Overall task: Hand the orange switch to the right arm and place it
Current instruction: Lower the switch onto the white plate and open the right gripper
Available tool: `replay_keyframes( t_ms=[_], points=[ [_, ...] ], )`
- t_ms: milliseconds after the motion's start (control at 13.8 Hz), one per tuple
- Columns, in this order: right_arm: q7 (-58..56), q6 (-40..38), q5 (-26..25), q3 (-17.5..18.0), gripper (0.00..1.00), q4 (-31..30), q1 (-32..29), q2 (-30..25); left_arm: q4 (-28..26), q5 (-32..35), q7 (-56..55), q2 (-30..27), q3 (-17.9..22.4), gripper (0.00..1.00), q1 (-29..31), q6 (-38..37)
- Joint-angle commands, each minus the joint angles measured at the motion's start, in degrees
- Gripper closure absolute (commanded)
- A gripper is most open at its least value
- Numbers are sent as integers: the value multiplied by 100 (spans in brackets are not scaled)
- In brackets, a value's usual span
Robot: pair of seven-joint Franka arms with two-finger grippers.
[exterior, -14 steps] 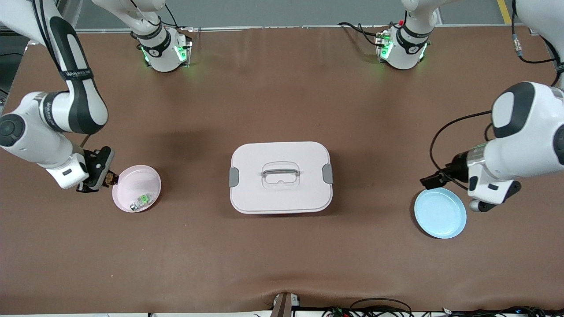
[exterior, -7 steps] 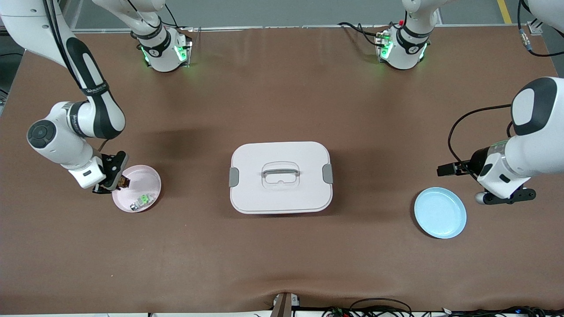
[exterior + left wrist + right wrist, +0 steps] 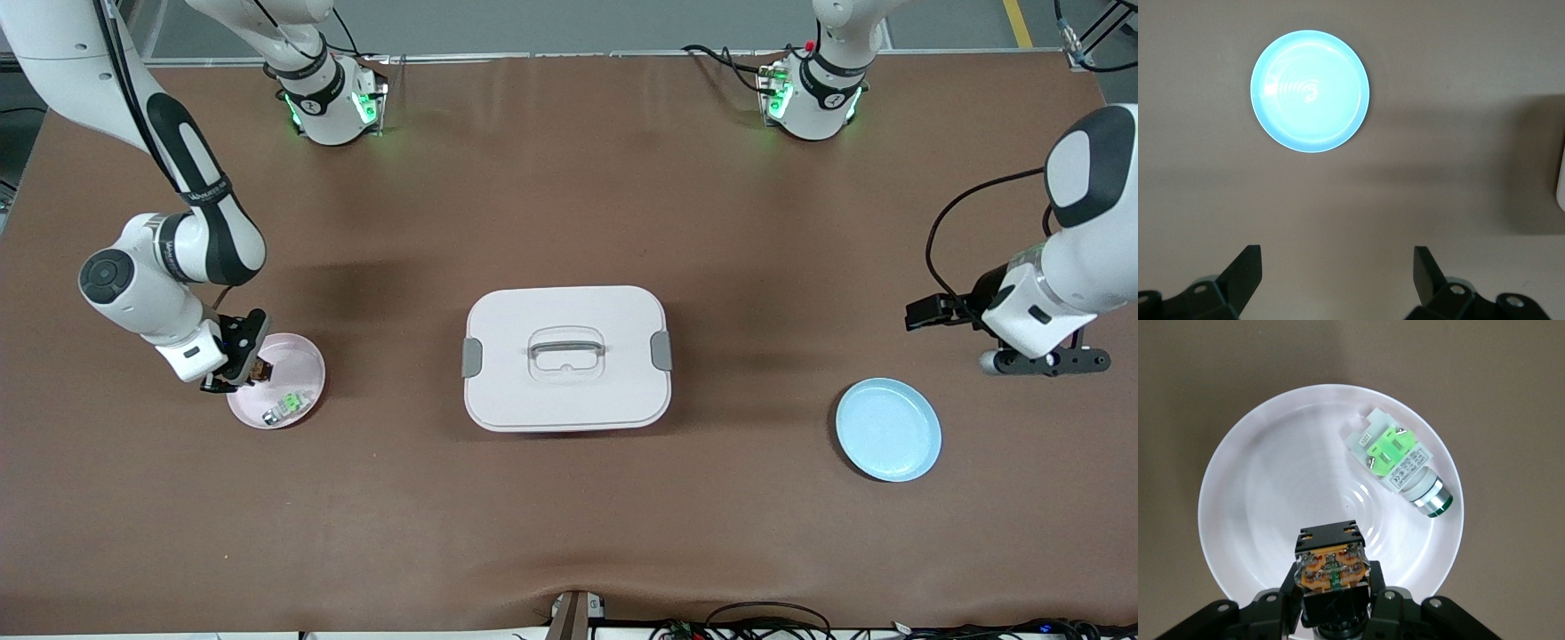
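My right gripper [image 3: 252,364] is shut on the orange switch [image 3: 1333,569], a small black block with an orange middle, and holds it over the pink plate [image 3: 298,354] at the right arm's end of the table. In the right wrist view the plate [image 3: 1271,487] looks white. The switch [image 3: 260,368] is a small dark spot in the front view. A green-and-white piece [image 3: 1398,461] lies in the plate, also seen in the front view [image 3: 286,406]. My left gripper [image 3: 925,313] is open and empty above the table near the blue plate [image 3: 887,429], which also shows in the left wrist view [image 3: 1310,91].
A white lidded box [image 3: 566,357] with a grey handle stands in the middle of the table. Its edge shows in the left wrist view [image 3: 1561,173]. Both arm bases stand along the table's back edge.
My right gripper has come down with the orange switch toward the pink plate. My left gripper has moved off the blue plate toward the left arm's end.
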Motion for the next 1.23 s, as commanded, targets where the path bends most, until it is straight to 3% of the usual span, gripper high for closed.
replay_keyframes(
  t_ms=[0, 144, 433, 794, 866, 1155],
  points=[
    [16, 262, -107, 99, 100, -71, -131, 128, -972, -234, 199, -971, -40, 0, 177, 393],
    [16, 420, -116, 90, 100, -70, -131, 242, -772, -252, 199, -1042, -41, 0, 177, 69],
    [86, 430, -116, 90, 100, -53, -114, 348, 176, -287, 172, -893, -41, 0, 177, -1021],
    [192, 421, -116, 90, 100, 0, -140, 497, 820, -217, 110, -648, -67, 0, 151, -1102],
    [218, 404, -116, 90, 1, 35, -166, 506, 829, -243, 172, -630, -67, 0, 177, -1119],
    [236, -25, -107, 99, 0, 324, -149, 463, 829, -226, 84, -629, -58, 0, 160, -1119]
  ],
)
